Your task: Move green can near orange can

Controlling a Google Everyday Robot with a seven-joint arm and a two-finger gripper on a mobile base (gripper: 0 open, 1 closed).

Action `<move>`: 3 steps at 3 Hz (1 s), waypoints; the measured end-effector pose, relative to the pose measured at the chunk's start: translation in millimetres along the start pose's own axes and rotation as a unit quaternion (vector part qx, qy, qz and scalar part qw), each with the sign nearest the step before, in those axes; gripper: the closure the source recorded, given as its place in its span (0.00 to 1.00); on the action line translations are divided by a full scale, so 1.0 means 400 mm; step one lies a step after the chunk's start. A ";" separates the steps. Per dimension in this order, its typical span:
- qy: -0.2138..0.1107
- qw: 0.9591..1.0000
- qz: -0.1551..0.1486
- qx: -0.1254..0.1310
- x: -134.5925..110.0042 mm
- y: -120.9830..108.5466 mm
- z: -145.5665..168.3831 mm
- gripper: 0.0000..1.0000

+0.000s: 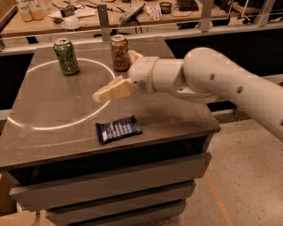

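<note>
The green can (66, 56) stands upright at the far left of the table top (53, 101), on a thin white circle of light there. The orange can (119, 53) stands upright at the far middle, about a can's height to the right of the green one. My gripper (113, 76) hangs over the table's middle, just in front of the orange can and to the right of the green can. It is open and empty: one pale finger (110, 92) points down-left and the other finger (134, 55) shows beside the orange can.
A dark blue snack packet (118, 129) lies flat near the table's front edge. My white arm (221, 84) reaches in from the right. Behind the table runs a cluttered counter (132, 13) with upright metal posts. Drawers sit below the table top.
</note>
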State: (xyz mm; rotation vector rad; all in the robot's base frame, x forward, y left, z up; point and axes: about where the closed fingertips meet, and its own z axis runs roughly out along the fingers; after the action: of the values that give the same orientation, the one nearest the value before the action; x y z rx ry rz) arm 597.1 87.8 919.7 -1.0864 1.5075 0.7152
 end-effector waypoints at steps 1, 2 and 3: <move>-0.023 0.999 0.012 -0.033 -0.023 0.034 0.117 0.00; -0.037 0.998 0.032 -0.048 -0.028 0.061 0.241 0.00; -0.052 0.997 0.044 -0.028 -0.022 0.038 0.363 0.00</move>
State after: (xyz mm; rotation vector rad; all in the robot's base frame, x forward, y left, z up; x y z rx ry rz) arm 643.5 224.1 893.6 -1.0132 1.4616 0.8660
